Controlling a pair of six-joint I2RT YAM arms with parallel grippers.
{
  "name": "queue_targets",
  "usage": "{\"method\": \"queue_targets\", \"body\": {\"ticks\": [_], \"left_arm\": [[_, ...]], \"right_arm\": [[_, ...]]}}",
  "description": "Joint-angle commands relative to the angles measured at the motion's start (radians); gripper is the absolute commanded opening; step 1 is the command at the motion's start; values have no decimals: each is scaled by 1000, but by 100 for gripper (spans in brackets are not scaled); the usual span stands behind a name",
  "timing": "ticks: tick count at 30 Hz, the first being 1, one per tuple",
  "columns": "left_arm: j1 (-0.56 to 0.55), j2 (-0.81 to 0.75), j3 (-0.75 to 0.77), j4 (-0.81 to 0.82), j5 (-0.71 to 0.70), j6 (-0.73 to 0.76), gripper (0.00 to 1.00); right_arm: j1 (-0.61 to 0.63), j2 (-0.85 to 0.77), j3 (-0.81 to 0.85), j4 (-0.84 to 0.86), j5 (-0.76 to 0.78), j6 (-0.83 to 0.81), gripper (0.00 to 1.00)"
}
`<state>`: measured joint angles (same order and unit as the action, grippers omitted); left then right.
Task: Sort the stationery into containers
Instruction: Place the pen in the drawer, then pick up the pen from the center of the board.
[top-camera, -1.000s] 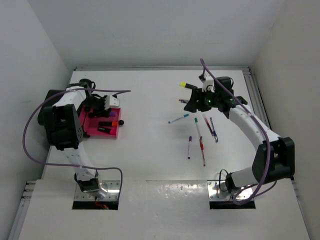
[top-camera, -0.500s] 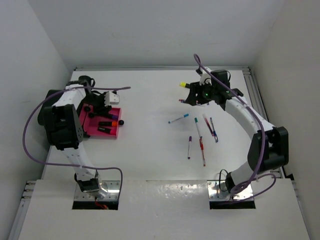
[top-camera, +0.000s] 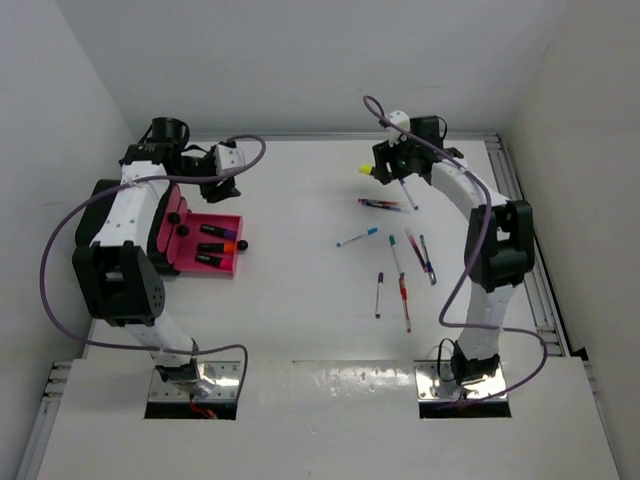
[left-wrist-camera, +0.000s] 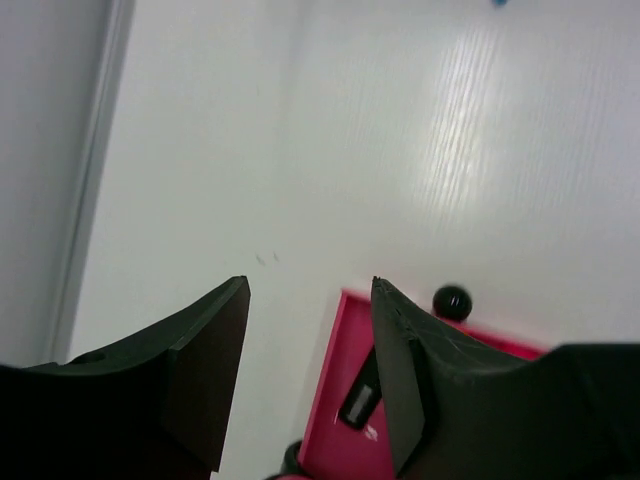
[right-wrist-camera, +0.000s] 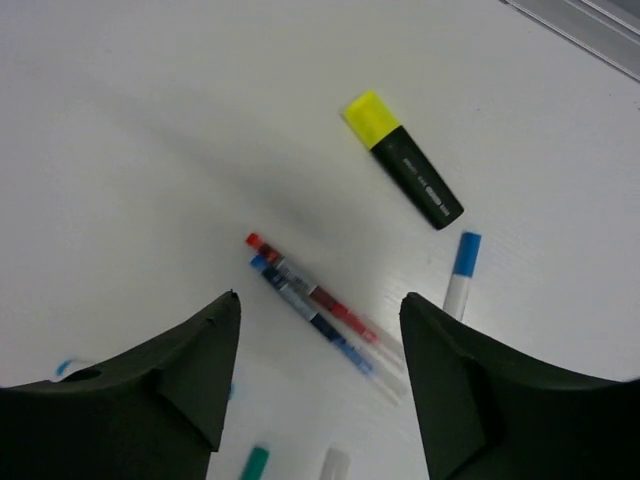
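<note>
**Two pincers parted and empty above the desk**

Finds the left pincer (left-wrist-camera: 308, 292) at the upper left of the overhead frame, hanging over bare desk (top-camera: 300, 190) just beyond the far edge of the pink tray (top-camera: 188, 256). Reads its jaws as moderately apart, with nothing between them. Catches one corner of the tray along the bottom of the left wrist frame, with a black ball (left-wrist-camera: 452, 300) just outside the rim. Places the tray at the left of the overhead frame, flat on the desk, with three stubby dark markers (top-camera: 210, 231) inside it, well apart from the pens.

Finds the right pincer (right-wrist-camera: 320, 300) right of centre near the top of the overhead frame, above the desk and just beside the yellow highlighter (right-wrist-camera: 403, 160). Reads its jaws as wide, gripping nothing. Shows the highlighter at the top centre of the right wrist frame, yellow cap to the upper left, black body to the lower right. Shows a pair of pens (right-wrist-camera: 330, 312) side by side below it, one red-capped and one blue-capped. Puts a blue-capped pen (right-wrist-camera: 461, 272) right of that pair.

Counts more pens loose on the desk lower in the overhead frame: a blue-ended pen (top-camera: 357, 237) at the centre, a loose group of three (top-camera: 418, 250) to its right, then a purple-capped pen (top-camera: 379, 294) and a red-marked pen (top-camera: 404, 298) nearer the bottom.
</note>
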<state>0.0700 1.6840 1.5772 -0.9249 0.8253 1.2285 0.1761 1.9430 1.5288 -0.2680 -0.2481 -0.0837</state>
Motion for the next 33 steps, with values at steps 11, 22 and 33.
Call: {"method": "queue_targets", "body": {"ticks": [11,22,33], "left_arm": [[-105,-182,-129,152,136,-271,60],[-121,-178,-163,190,118,-313,60],[-128,-149,-132,205,101,-392,60]], "right_arm": [[-38,332,225,156,-56,-145,80],[-49,461,295,251,-22,-169,88],[-46,543,388,204,-43,-194,73]]}}
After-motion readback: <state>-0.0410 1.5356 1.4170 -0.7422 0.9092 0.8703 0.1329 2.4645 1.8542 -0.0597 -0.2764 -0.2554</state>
